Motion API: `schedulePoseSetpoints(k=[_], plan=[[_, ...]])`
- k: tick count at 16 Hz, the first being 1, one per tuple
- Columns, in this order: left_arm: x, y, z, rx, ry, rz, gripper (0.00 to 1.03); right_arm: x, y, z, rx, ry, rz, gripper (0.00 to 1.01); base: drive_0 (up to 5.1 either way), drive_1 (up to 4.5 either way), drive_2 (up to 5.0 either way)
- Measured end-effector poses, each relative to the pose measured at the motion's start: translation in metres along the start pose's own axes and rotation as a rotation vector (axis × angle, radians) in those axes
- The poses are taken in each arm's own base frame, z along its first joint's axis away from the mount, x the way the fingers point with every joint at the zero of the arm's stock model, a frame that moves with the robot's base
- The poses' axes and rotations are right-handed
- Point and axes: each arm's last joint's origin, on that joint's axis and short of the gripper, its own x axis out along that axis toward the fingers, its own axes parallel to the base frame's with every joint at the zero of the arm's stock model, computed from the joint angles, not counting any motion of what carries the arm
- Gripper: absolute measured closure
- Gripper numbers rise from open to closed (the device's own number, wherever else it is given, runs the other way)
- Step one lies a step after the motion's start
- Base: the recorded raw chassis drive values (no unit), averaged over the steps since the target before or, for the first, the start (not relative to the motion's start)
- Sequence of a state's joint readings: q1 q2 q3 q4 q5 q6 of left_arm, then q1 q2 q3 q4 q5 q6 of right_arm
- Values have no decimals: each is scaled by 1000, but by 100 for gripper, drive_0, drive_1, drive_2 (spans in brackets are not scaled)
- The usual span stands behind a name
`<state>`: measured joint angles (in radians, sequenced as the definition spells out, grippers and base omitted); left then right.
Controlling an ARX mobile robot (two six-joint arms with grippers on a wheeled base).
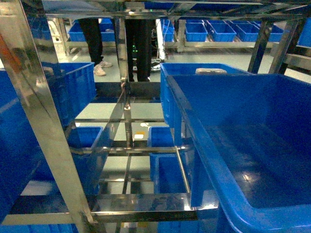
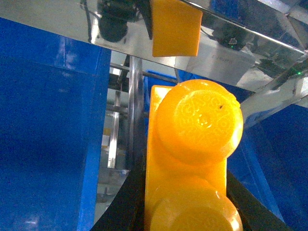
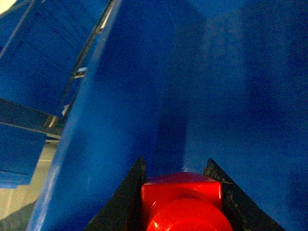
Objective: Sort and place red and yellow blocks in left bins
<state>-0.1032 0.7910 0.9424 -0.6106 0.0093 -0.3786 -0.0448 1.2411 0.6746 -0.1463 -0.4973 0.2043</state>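
In the left wrist view the yellow block (image 2: 192, 144), studs facing the camera, fills the middle. My left gripper (image 2: 185, 192) is shut on it, black fingers (image 2: 127, 207) on both sides. A blue bin wall (image 2: 43, 134) stands close on its left. In the right wrist view my right gripper (image 3: 175, 168) is shut on the red block (image 3: 183, 202), facing the inside wall of a blue bin (image 3: 216, 86). The head view shows blue bins on the left (image 1: 29, 126) and on the right (image 1: 252, 145). Neither gripper nor block shows there.
A shiny steel rack frame (image 1: 43, 121) carries the bins, and one of its rails (image 2: 231, 53) mirrors the yellow block. More blue crates (image 1: 165, 165) sit on the lower level. A person's legs (image 1: 97, 43) and rows of blue crates (image 1: 218, 31) stand at the back.
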Motion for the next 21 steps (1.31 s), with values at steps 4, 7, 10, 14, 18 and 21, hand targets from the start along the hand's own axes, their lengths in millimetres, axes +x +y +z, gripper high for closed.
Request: schedulePoseSetpoints(k=[4,7,10,14,18,21], plan=[[0,0,0,0,0,0,77,41,-21,-3,-50,-64,-40,72,0,0,0],[0,0,0,0,0,0,77,66,-38,-4,-61,-104,-94,72,0,0,0],[0,0,0,0,0,0,77,84,-47,11,-89,-186,-149,63,0,0,0],[0,0,0,0,0,0,77,75,-36,21,-113,-223,-130,13,0,0,0],[0,0,0,0,0,0,77,44,-22,1,-94,-154,-80,3,0,0,0],[0,0,0,0,0,1,77,-22,-14,10,-54,-202,-51,3,0,0,0]])
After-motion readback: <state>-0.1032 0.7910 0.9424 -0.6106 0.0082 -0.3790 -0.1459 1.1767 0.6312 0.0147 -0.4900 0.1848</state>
